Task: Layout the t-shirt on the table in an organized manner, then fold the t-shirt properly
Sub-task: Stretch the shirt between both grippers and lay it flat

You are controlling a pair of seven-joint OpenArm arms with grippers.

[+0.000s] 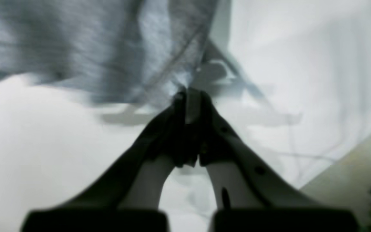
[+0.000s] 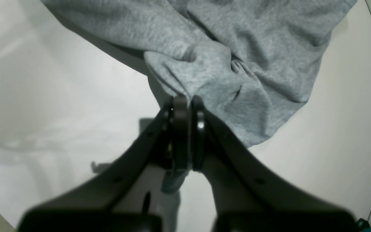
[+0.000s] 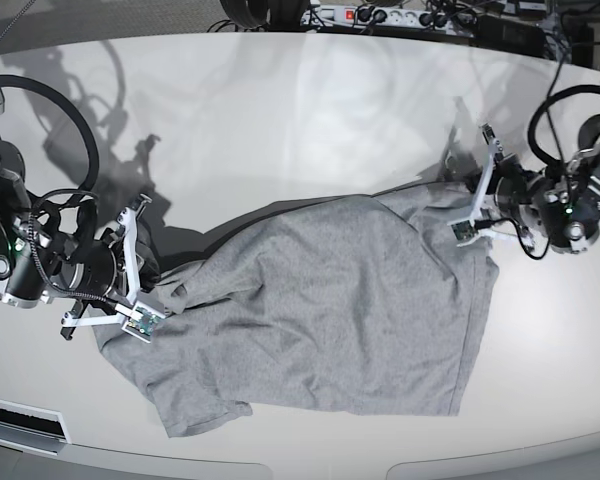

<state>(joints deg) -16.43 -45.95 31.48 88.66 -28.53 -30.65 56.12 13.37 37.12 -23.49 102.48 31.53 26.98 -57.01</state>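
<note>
Shirt [image 3: 330,320] lies plain side up, rumpled, across the counter [image 3: 280,120]. My left gripper [image 1: 189,96] is clamped on one edge, right gripper [image 2: 185,103] pinching a bunched fold opposite. Uneven pulling could slip a thin grip or skew it.

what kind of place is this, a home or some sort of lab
Probably a robotics lab or test workspace: a big bare white table, a power strip with tangled cables at its far edge, and a grey t-shirt stretched between two robot arms.

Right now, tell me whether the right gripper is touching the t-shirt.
Touching. The right wrist view shows the right gripper shut on a bunched fold of the t-shirt.
</note>
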